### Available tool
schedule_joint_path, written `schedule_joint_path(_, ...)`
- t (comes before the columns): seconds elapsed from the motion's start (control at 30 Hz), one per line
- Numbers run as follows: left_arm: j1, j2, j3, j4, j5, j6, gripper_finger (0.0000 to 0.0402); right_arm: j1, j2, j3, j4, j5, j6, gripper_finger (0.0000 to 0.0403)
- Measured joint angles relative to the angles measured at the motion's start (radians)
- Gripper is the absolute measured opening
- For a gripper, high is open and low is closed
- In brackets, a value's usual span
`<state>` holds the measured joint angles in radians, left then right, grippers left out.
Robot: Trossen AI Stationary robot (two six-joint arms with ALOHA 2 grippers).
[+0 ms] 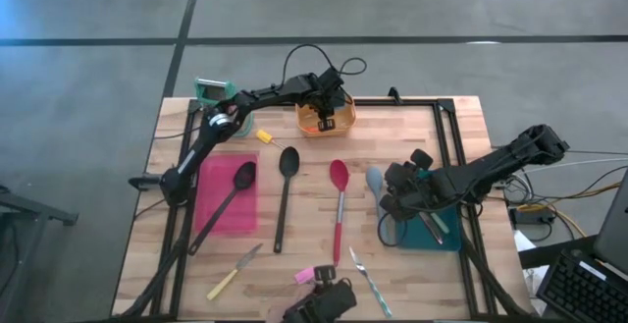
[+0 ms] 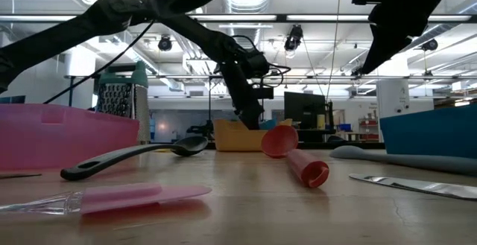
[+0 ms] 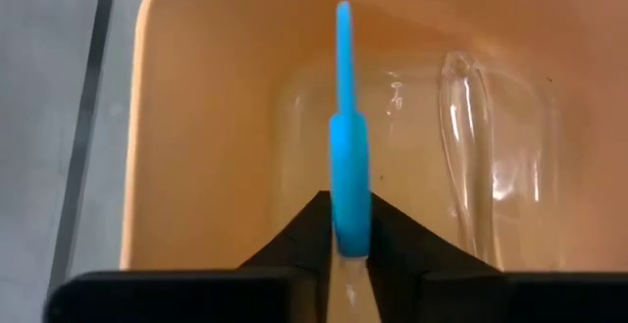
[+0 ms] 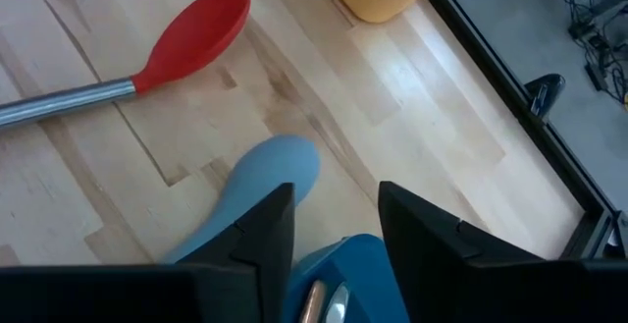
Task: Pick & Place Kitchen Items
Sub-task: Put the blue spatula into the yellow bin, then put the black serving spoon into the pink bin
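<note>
Bench (image 1: 412,132) space was pretty tight along the back edge, where the orange tub (image 1: 327,115) sat right by the rim with the green-topped grater (image 1: 210,91) at the far left corner. The middle was roomier: a black spoon (image 1: 285,195) and a red spoon (image 1: 339,205) lay side by side with clear wood between them, and another black spoon (image 1: 228,201) lay across a pink tray (image 1: 228,193). Near the front edge sat a yellow-handled tool (image 1: 232,274), a pink tool (image 1: 306,275) and slim metal cutlery (image 1: 365,274).

The left gripper (image 3: 343,249) was down over the tub, its fingers close together on either side of a small blue tool (image 3: 346,156) that stood upright above the tub's floor; I couldn't tell whether they actually clamped it.

The right gripper (image 4: 334,220) hovered over the pale-blue spoon (image 4: 260,190) with its fingers spread, right beside a blue tray (image 1: 432,227); the spoon's bowl lay just ahead of the fingertips.
</note>
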<state>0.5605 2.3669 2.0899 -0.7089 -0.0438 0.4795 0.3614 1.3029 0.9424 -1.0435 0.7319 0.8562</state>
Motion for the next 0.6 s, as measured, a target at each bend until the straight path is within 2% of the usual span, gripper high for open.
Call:
schedule_joint_path(0.2, -0.008, -0.011, 0.010, -0.004, -0.002, 0.009, 0.0134, 0.000, 0.000, 0.000, 0.000, 0.000, 0.000, 0.0120)
schedule_joint_path(0.33, -0.018, -0.011, 0.063, -0.081, -0.065, -0.006, 0.0172, 0.000, 0.000, 0.000, 0.000, 0.000, 0.001, 0.0111)
schedule_joint_path(0.53, -0.051, -0.013, 0.257, -0.307, -0.128, -0.024, 0.0189, 0.000, 0.000, -0.004, 0.000, 0.000, 0.002, 0.0099)
schedule_joint_path(0.6, -0.065, -0.053, 0.248, -0.306, -0.141, -0.033, 0.0188, 0.000, 0.000, -0.004, 0.001, 0.000, 0.003, 0.0096)
